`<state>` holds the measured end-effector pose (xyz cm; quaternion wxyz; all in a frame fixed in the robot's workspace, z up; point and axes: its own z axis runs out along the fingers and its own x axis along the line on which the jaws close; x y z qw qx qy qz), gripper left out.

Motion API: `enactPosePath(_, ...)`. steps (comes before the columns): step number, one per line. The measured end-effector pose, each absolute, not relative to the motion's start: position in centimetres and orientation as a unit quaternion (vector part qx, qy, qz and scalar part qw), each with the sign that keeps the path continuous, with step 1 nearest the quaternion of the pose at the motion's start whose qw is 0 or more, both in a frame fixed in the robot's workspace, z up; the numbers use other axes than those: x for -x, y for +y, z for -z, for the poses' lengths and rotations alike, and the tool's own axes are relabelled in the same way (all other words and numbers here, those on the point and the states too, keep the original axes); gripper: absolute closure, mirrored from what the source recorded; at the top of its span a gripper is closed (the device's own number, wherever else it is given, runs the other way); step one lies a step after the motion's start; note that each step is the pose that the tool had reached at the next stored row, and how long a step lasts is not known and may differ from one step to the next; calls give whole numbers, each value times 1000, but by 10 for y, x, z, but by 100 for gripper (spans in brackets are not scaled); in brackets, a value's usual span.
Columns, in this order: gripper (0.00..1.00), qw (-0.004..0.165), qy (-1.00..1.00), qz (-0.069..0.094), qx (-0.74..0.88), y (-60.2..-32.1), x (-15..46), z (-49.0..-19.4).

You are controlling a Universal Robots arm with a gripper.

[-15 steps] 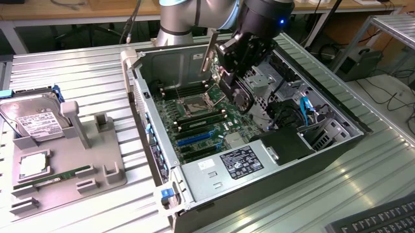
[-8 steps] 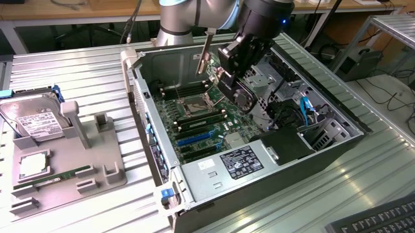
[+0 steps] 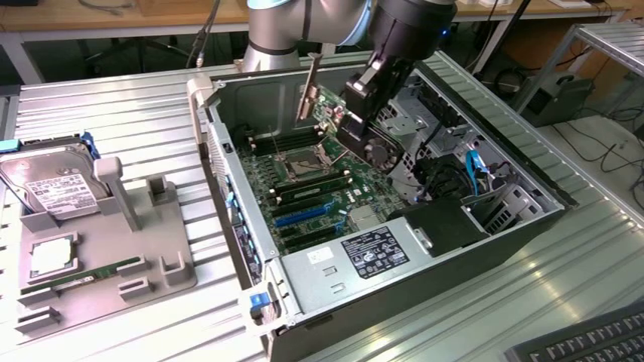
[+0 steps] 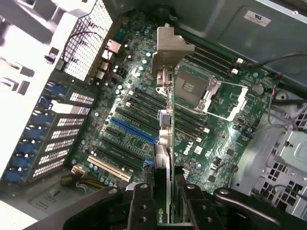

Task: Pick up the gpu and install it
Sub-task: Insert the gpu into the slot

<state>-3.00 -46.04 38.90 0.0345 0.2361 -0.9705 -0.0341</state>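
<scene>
My gripper (image 3: 364, 113) is shut on the gpu (image 3: 375, 147), a dark card with a round fan on its face and a long silver bracket (image 3: 307, 89) at one end. I hold it tilted in the air over the open computer case (image 3: 226, 162), above the motherboard (image 3: 317, 185). In the wrist view the gpu (image 4: 163, 158) shows edge-on between my black fingers (image 4: 141, 206), bracket (image 4: 169, 48) pointing away. The blue slot (image 4: 132, 130) lies on the motherboard (image 4: 230, 143) beside the card's edge, some way below. The card touches nothing.
The empty CPU socket (image 4: 201, 91) and RAM slots sit under the card. A power supply (image 3: 372, 253) and drive cage with cables (image 3: 473, 177) fill the case's near end. On the exterior view's left, a grey tray (image 3: 151, 256) holds a hard drive (image 3: 56, 188) and a RAM stick (image 3: 81, 277).
</scene>
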Motion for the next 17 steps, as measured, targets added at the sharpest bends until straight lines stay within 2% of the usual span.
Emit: enactPosePath(17,74,33,-923,36,-381,-460,30,-389)
